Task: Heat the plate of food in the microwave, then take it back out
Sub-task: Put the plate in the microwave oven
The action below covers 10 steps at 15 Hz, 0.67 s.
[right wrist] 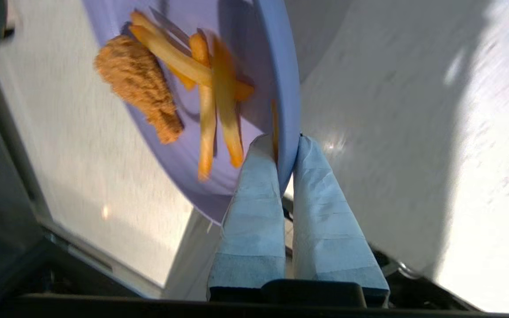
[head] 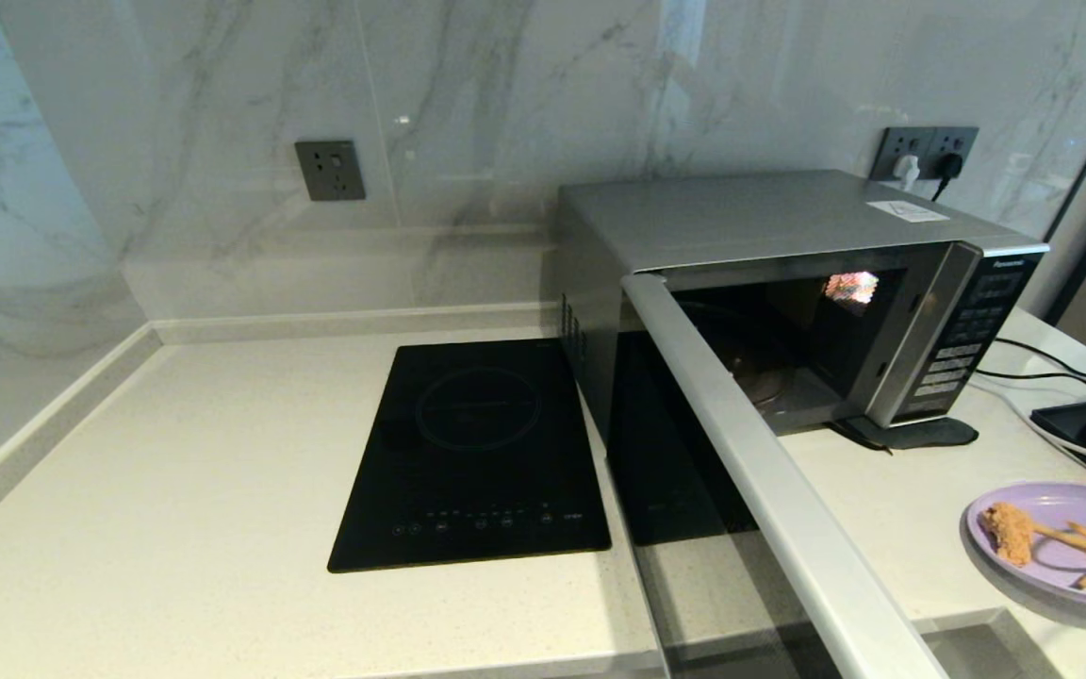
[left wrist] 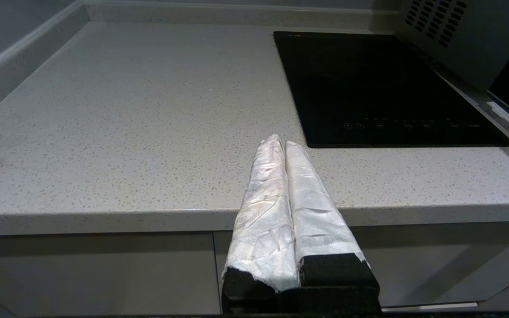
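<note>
The step in hand looks like the carry to the oven: the round, shallow lilac-purple plate of orange-yellow fries and a crumbly breaded piece [right wrist: 201, 110] is clamped at its rim by the right gripper [right wrist: 286, 152], whose two tape-wrapped fingers [right wrist: 254, 207] are pinched nearly together with only the thin plate edge between them, one pad on the food side and one on the underside. From that claw the plate reaches forward and away, its far rim and the breaded piece furthest from the fingertips; the head view shows it [head: 1061, 542] low at the robot's right, seemingly lifted just clear of the pale speckled stone countertop [head: 175, 453]. The large silver-grey microwave [head: 788, 226] sits ahead and to the left of the claw, with its dark glass door [head: 694, 443] swung wide open toward the robot and the cavity exposed. The next move probably calls for keeping the plate level so the loose fries do not slide, then swinging it left around the door's outer edge and into the cavity. The left gripper [left wrist: 283, 143] is parked off the counter's front edge, its white-wrapped fingers pressed together on nothing, the flat black induction hob [left wrist: 382, 88] beyond its tips.
</note>
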Available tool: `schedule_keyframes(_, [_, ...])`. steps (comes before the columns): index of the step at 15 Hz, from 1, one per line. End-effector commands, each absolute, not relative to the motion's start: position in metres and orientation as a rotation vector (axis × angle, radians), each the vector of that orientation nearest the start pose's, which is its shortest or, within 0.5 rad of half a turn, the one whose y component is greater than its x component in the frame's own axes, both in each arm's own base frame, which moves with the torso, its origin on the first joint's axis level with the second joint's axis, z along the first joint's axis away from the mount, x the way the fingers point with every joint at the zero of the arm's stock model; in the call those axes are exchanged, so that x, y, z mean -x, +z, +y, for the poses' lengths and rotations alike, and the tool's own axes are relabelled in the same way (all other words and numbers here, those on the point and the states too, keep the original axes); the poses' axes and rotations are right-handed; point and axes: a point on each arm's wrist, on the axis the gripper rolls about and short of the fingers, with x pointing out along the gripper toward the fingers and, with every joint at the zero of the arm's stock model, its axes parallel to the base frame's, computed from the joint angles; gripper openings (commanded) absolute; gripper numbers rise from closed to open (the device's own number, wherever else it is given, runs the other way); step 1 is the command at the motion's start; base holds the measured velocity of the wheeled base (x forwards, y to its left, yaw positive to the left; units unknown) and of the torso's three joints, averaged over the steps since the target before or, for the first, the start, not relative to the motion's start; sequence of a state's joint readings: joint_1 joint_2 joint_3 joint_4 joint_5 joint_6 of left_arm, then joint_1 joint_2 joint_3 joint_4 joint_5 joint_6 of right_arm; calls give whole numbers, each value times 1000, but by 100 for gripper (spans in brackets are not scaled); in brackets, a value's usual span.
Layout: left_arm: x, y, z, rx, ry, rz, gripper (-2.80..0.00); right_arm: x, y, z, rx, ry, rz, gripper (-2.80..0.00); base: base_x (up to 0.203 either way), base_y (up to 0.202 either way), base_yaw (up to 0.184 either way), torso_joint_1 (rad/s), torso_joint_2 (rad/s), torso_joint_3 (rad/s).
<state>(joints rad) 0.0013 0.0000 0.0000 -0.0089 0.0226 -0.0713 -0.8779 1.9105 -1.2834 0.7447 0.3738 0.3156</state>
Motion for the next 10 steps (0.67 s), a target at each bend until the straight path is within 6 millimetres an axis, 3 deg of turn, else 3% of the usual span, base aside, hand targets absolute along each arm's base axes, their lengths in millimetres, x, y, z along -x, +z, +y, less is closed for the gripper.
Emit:
schedule_keyframes(1, [23,76,0,72,24,-9,-280,-186,158,-209,-1070,-547,1038,-280,0,0,0,0,0,0])
schedule_keyframes(10, [23,76,0,72,24,-9,-280,-178,182,-178,-1161,-269,949,-280,0,0,0,0,0,0])
